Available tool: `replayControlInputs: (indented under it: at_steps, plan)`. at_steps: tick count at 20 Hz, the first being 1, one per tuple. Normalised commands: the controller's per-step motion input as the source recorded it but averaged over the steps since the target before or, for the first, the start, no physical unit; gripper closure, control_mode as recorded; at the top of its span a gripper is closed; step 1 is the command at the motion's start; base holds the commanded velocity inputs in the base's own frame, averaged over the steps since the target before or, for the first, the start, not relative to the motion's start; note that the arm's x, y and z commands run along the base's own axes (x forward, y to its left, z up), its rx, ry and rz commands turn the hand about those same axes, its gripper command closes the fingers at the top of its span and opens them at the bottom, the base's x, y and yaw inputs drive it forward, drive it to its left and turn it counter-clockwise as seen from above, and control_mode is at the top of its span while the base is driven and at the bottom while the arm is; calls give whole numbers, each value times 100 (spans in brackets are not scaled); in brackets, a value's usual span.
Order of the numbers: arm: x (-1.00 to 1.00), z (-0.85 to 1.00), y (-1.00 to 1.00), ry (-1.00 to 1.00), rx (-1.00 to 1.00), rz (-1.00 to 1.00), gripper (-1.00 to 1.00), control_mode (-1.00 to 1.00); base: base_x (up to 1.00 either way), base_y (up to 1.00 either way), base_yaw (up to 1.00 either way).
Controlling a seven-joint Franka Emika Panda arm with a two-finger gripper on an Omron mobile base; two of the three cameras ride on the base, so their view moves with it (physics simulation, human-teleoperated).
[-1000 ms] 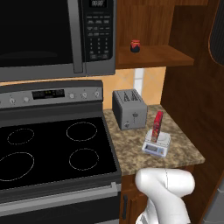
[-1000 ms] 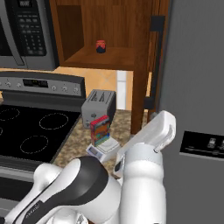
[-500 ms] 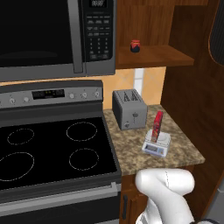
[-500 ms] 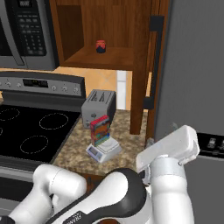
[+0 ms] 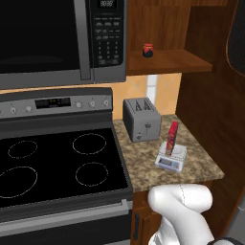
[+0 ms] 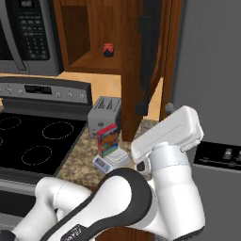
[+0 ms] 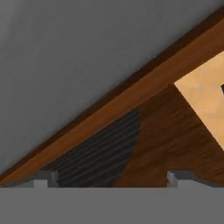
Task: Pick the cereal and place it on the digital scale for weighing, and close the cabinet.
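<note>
The cereal [image 5: 172, 138] stands upright on the digital scale [image 5: 171, 157], on the worktop [image 5: 143, 165] just right of the toaster [image 5: 141, 118]; so the weighing step looks done. Over the last second the arm has swung up and right, away from the scale, toward the cabinet door [image 6: 150, 56], which still stands open; the hand [image 7: 111, 178] faces its wood close up, fingers spread wide, holding nothing. Closing the cabinet is what remains; the jar [image 5: 148, 50] sits on its shelf.
</note>
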Motion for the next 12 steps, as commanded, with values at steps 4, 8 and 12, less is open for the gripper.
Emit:
replayControlInputs:
  at_steps: [4,8,12]
  plan:
    - [-6,35,100,0,-8,16,-100,-100,0,0,0]
    - [42,1,100,0,-17,1,-100,-100,0,0,0]
    - [62,7,100,0,-11,0,-100,-100,0,0,0]
